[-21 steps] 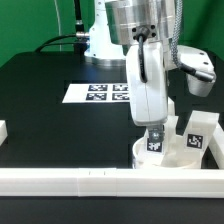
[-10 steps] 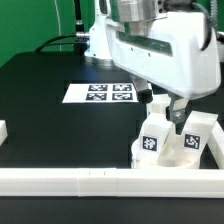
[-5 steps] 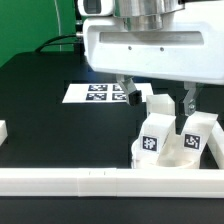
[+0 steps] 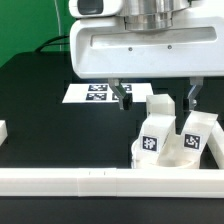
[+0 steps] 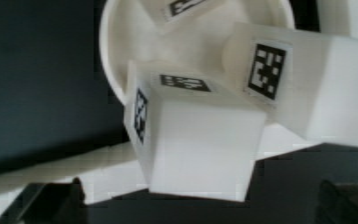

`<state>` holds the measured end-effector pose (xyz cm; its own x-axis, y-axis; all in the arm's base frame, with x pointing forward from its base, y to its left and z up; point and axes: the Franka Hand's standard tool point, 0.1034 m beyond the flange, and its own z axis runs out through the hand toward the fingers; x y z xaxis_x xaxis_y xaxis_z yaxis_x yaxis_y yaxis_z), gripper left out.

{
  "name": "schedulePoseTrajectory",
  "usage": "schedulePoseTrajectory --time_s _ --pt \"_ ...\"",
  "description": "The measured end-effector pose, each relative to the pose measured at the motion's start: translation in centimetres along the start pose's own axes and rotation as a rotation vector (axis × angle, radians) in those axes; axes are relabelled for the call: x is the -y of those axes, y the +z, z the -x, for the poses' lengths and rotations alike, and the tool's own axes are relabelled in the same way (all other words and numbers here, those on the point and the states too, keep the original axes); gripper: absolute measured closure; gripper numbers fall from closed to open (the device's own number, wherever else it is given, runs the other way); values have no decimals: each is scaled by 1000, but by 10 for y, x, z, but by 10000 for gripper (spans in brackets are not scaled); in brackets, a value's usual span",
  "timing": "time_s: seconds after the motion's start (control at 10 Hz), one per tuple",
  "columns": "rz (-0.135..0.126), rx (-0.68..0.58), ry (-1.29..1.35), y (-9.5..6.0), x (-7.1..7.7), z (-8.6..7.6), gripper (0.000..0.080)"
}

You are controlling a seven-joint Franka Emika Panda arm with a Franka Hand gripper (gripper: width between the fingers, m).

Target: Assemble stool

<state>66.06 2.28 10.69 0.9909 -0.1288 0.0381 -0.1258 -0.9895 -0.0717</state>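
The stool's round white seat (image 4: 141,159) lies at the exterior view's right, by the front rail. Three blocky tagged legs stand upright on it, one (image 4: 153,128) nearer the middle, one behind it and one (image 4: 197,133) further right. My gripper (image 4: 157,97) hangs open just above them, its dark fingers (image 4: 122,96) spread wide either side of the nearer leg's top and touching nothing. In the wrist view the seat (image 5: 126,45) and all three legs (image 5: 197,135) (image 5: 274,62) fill the picture. The gripper (image 5: 197,205) shows only as dark fingertips (image 5: 44,203) in the corners.
The marker board (image 4: 98,92) lies flat behind the seat on the black table. A long white rail (image 4: 70,181) runs along the front, another white rail (image 4: 214,152) stands at the right, and a small white piece (image 4: 3,131) sits at the left edge.
The hand has risen off the nearer leg and turned broadside. The jaws stayed open. All three legs kept standing on the seat.
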Motion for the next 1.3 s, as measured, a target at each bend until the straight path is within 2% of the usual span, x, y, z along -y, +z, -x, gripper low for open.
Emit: schedulePoseTrajectory --time_s 0.5,0.7,1.0,1.3 --pt "21 3 -339 0 -3 0 151" --pt "45 2 -548 1 -4 -1 151" --pt "65 21 -805 3 -6 0 151" --pt "69 33 -883 8 -8 2 151"
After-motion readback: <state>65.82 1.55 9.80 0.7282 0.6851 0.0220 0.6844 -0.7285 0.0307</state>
